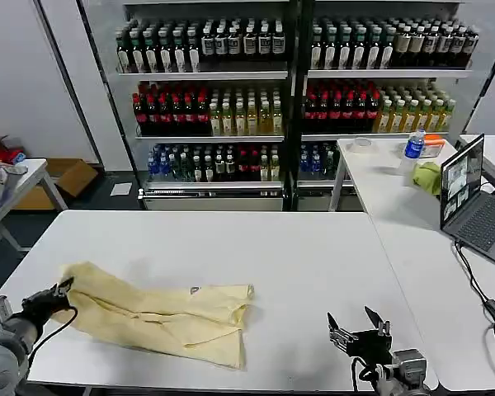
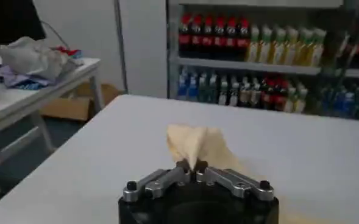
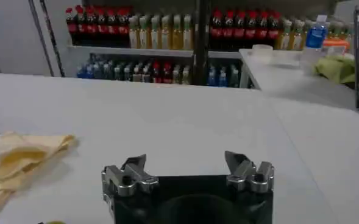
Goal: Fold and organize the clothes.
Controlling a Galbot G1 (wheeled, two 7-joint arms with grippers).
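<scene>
Head camera high over the table [image 1: 313, 247] — wrist cameras low, shelf-facing, same tabletop.

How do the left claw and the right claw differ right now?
The left claw is shut on the T-shirt, pinching its corner; the right claw is open and holds nothing. The left claw sits at the shirt's left end, while the right claw hovers over bare table, apart from the cloth. Both are near the table's front edge.
</scene>
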